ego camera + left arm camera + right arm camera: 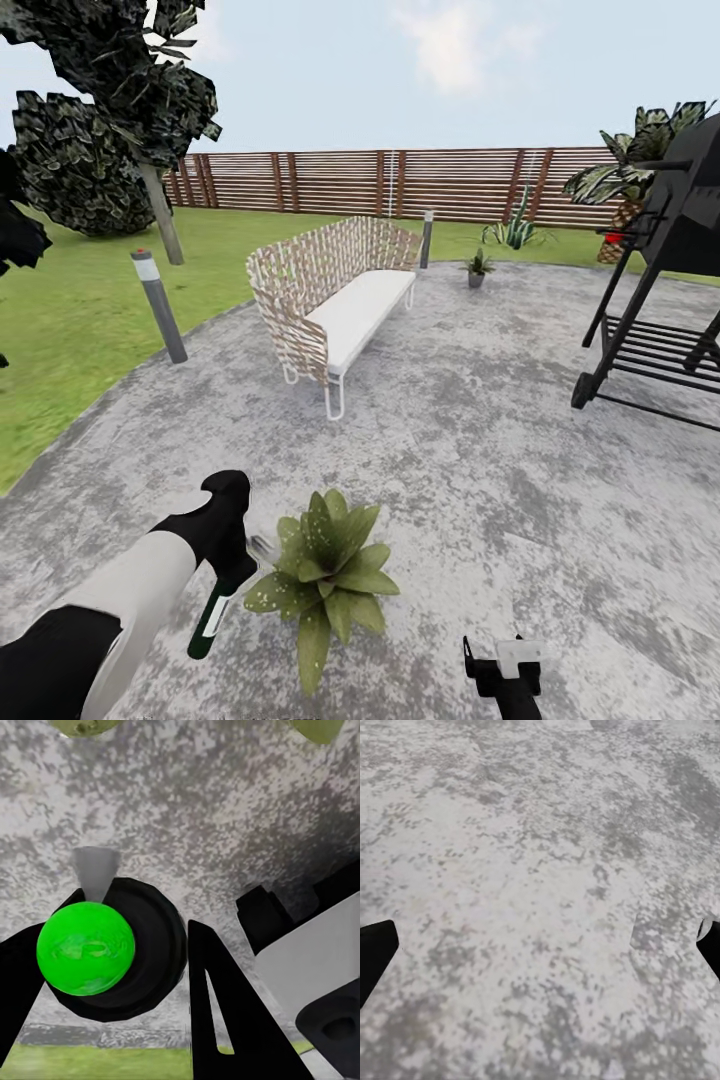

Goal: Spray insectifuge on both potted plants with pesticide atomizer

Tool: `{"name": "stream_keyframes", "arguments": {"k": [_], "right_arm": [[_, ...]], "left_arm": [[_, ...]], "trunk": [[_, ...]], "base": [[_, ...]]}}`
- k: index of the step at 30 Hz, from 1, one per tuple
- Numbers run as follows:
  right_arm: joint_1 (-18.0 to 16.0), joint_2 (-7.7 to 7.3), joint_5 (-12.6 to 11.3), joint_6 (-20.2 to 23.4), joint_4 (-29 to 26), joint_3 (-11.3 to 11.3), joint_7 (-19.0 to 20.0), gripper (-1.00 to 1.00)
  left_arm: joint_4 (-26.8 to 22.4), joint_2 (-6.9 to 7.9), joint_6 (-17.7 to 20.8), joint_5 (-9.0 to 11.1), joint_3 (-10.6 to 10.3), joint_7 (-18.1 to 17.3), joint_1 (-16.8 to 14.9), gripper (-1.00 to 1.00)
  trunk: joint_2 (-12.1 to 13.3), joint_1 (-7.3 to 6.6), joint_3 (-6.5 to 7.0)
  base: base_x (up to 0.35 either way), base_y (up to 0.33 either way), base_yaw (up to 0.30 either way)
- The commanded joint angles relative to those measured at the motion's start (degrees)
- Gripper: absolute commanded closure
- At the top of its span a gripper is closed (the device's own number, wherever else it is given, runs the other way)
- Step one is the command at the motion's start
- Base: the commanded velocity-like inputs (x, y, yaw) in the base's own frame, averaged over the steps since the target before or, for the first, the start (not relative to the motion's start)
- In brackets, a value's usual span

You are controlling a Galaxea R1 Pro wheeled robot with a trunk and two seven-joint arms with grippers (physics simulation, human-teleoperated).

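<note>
My left gripper [235, 570] is shut on the pesticide atomizer [212, 615], a slim dark green body with its pale head toward the near potted plant [325, 570]. That plant's broad green leaves spread just right of the gripper on the paving and hide its pot. In the left wrist view the atomizer [86, 949] shows as a bright green round end in a dark ring between my black fingers [217, 1012]. The second potted plant [476, 266] stands far off beside the bench. My right gripper [505, 660] hangs open over bare paving [540, 907], its fingertips far apart.
A wicker bench [335, 300] with a white seat stands mid-paving. Grey bollard lights [160, 305] mark the lawn edge. A black slatted cart [660, 310] stands at the right. The brown fence [400, 183] and a striped agave [515, 230] close the back.
</note>
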Motion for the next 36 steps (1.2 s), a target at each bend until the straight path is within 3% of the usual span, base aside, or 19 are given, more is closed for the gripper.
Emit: {"name": "stream_keyframes", "arguments": {"k": [1,8,25,29,36], "right_arm": [[-0.03,0.0,0.61,-0.04,0.04,0.07,-0.57,-1.0],[-0.03,0.0,0.61,-0.04,0.04,0.07,-0.54,-1.0],[-0.03,0.0,0.61,-0.04,0.04,0.07,-0.49,-1.0],[-0.03,0.0,0.61,-0.04,0.04,0.09,-0.49,-1.0],[-0.03,0.0,0.61,-0.04,0.04,0.1,-0.49,-1.0]], "left_arm": [[-0.1,0.04,0.5,-0.4,-0.3,-0.57,0.02,1.0],[-0.09,0.0,0.45,-0.41,-0.09,-0.57,0.18,1.0],[-0.07,0.71,0.55,-0.58,-0.19,0.2,0.45,1.0],[-0.08,1.14,0.46,-0.54,0.2,0.07,3.19,1.0],[-0.09,0.81,0.88,0.15,1.29,-0.04,4.12,1.0]], "trunk": [[-0.02,-0.01,-0.05],[-0.02,-0.01,-0.05],[-0.02,-0.01,-0.05],[-0.02,-0.01,-0.05],[-0.02,-0.01,-0.05]], "base": [[0.0,0.0,0.276],[0.0,-0.021,0.252],[-0.062,-0.044,0.052],[0.0,0.0,0.263],[0.0,0.0,0.277]]}}
